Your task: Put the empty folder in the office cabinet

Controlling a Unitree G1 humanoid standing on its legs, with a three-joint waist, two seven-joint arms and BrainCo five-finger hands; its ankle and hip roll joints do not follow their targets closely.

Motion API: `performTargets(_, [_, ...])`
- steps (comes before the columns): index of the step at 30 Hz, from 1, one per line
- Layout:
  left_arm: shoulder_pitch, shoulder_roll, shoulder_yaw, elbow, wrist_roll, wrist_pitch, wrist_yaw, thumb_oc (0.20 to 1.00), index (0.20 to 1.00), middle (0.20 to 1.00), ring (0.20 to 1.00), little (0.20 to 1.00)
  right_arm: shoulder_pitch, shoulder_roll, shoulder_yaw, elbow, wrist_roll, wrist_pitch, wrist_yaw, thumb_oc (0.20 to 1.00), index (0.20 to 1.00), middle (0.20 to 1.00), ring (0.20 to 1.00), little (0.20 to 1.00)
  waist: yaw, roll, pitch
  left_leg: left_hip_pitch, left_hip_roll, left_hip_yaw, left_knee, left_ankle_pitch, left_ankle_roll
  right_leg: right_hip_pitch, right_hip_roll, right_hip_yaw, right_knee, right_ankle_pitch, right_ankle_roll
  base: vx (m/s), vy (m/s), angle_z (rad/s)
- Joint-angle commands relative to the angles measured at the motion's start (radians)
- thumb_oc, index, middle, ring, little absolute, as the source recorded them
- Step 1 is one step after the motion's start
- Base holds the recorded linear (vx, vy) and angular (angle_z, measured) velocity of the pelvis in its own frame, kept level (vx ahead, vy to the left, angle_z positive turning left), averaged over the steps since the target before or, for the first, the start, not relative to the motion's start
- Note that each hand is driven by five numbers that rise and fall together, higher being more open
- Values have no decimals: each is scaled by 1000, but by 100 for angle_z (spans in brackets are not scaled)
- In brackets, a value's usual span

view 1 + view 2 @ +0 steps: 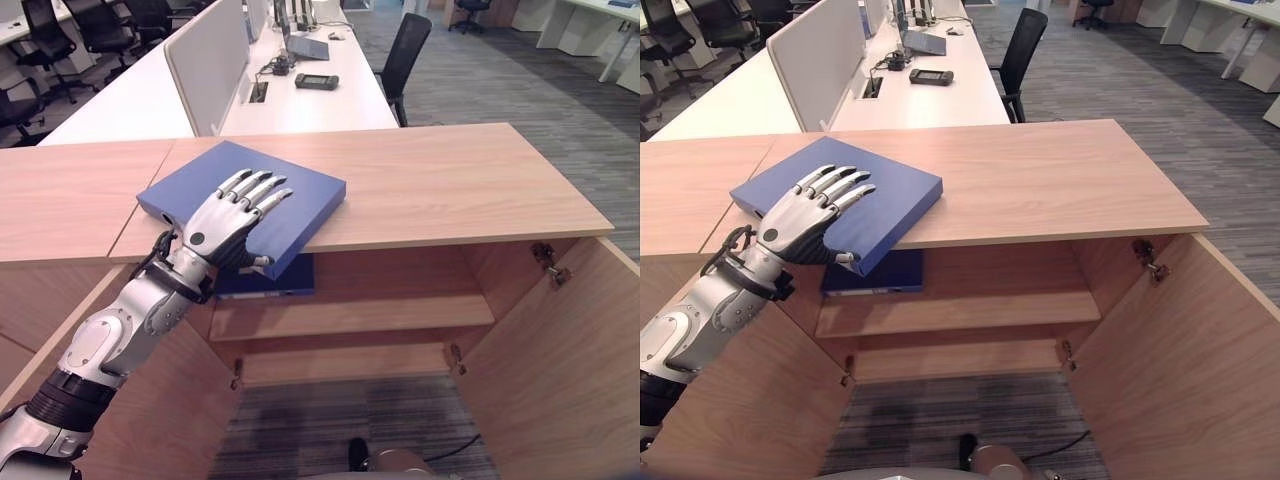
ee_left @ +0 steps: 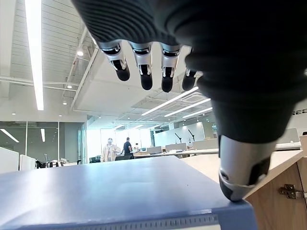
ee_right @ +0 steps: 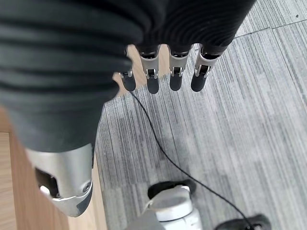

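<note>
Where the left eye view looks down on the cabinet [image 1: 420, 190], a blue folder [image 1: 270, 195] lies flat on its wooden top, one corner jutting past the front edge above the open doors. The left hand [image 1: 228, 222] hovers over the folder's near part, fingers straight and slightly spread above the cover, thumb down by the overhanging edge; whether the palm touches the cover I cannot tell. A second blue folder [image 1: 265, 280] lies on the upper shelf inside, just beneath the overhang. Behind the cabinet stands a white desk [image 1: 300, 100] with a black chair [image 1: 405, 55].

From the right eye view, the same layout shows.

Seen from the left wrist, the fingers [image 2: 144, 64] hang straight and clear above the blue cover, while the thumb tip [image 2: 240, 184] comes down at the folder's edge.

Through the right wrist view, the right hand [image 3: 158, 72] hangs over grey carpet [image 3: 230, 120], fingers straight and holding nothing.
</note>
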Motion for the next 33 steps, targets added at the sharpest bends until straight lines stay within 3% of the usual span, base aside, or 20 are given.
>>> performTargets(1, [34, 34, 16, 32, 31, 6, -3, 1000, 1000, 1000, 1000, 1000, -13, 16, -6, 24, 5, -13, -13, 1000, 1000, 1000, 1000, 1000, -11, -70, -10, 93, -95, -8, -32, -82, 38, 14, -47, 8, -288, 257, 149, 0, 0, 0])
performTargets(15, [92, -143, 245, -207, -227, -12, 48, 1000, 1000, 1000, 1000, 1000, -25, 41, -2, 25, 23, -17, -3, 1000, 1000, 1000, 1000, 1000, 6, -86, -5, 93, -89, -21, -32, -77, 37, 17, -56, 1, -288, 256, 148, -1, -1, 0])
performTargets(25, [-1, -146, 271, -257, -248, -10, 88, 1000, 1000, 1000, 1000, 1000, -37, 47, 25, 24, 27, -17, 11, 1000, 1000, 1000, 1000, 1000, 7, -93, -8, 94, -88, -20, -32, -78, 35, 21, -58, -2, -288, 259, 149, 0, 0, 0])
performTargets(33, [27, -117, 299, -278, -248, -16, 74, 1000, 1000, 1000, 1000, 1000, -32, 53, 31, 27, 24, -18, 16, 1000, 1000, 1000, 1000, 1000, 9, -92, -10, 97, -88, -20, -32, -80, 35, 23, -57, -1, -288, 258, 149, 0, 0, 0])
